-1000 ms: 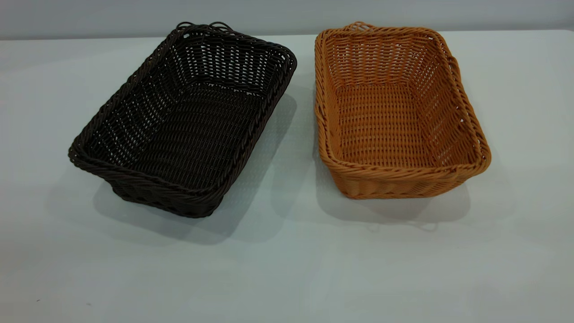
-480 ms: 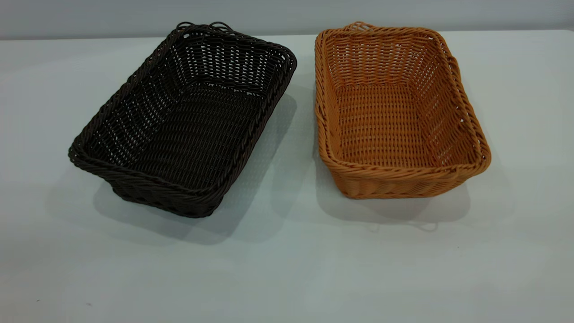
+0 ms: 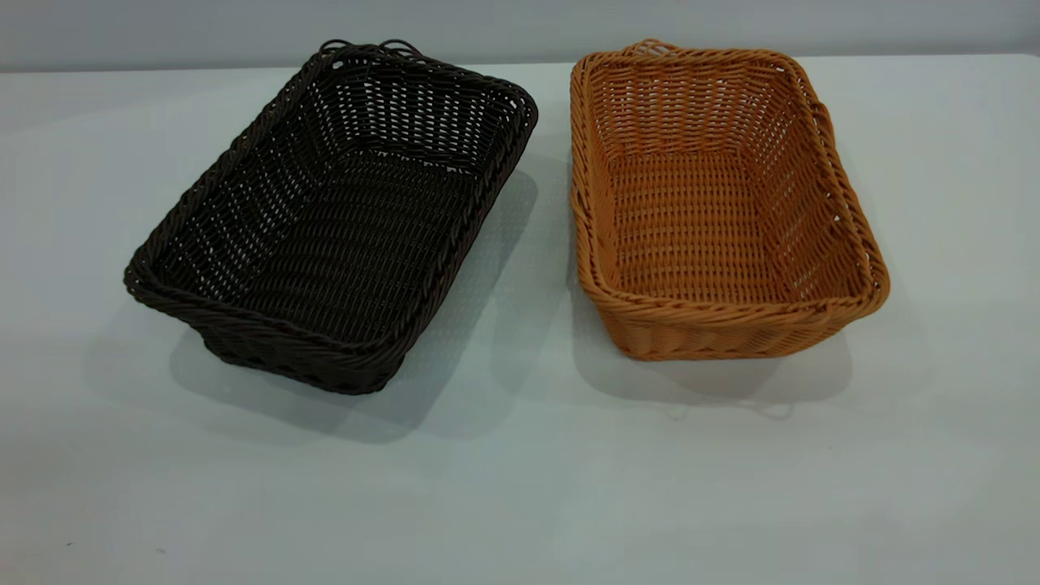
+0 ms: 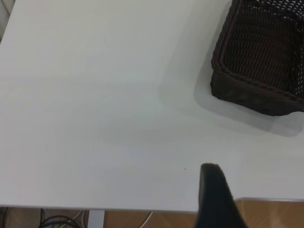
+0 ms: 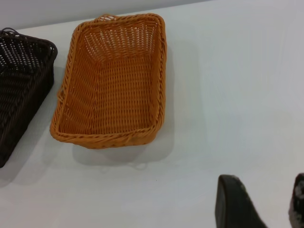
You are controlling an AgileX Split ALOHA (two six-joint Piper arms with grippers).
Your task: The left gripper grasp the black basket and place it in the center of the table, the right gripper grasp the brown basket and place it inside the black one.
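Note:
The black basket [image 3: 333, 219] stands on the table [image 3: 520, 487] at the left, turned at an angle. The brown basket [image 3: 715, 203] stands beside it at the right, a gap between them. Both are empty. Neither gripper shows in the exterior view. In the left wrist view, my left gripper [image 4: 259, 199] hangs over the table's edge, well short of the black basket [image 4: 261, 57]; only one dark finger [image 4: 213, 190] shows, with a wide empty space beside it. In the right wrist view, my right gripper [image 5: 266, 194] is open and empty, well apart from the brown basket [image 5: 114, 80].
The table's edge [image 4: 142, 208] runs under the left gripper, with cables and floor below it. A pale wall [image 3: 520, 28] rises behind the baskets. Bare tabletop lies in front of both baskets and between them.

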